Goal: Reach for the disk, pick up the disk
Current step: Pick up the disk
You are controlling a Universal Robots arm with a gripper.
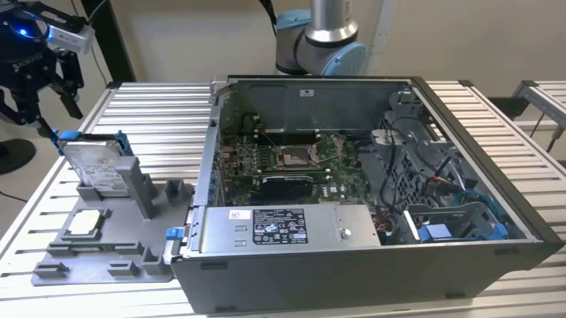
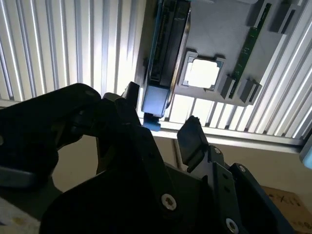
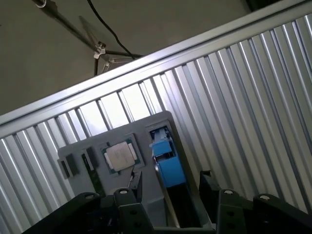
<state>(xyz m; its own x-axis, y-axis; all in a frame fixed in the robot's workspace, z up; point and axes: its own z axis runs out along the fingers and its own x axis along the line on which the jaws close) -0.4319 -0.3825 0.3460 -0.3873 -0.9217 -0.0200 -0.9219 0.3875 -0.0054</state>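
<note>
The open computer case lies beside the grey fixture. In the fixture, the disk stands on edge, long axis vertical. The gripper hangs directly above the disk's upper end, jaws spread wide and empty.

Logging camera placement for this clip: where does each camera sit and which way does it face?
Exterior view: high, off-arm, looking down on the computer case, the disk and the gripper; the arm stands behind the case.
Second wrist view: on the arm, looking past open jaws at the disk's edge.
First wrist view: likewise, toward the disk's blue rail.
Shared by all: disk, chip.
</note>
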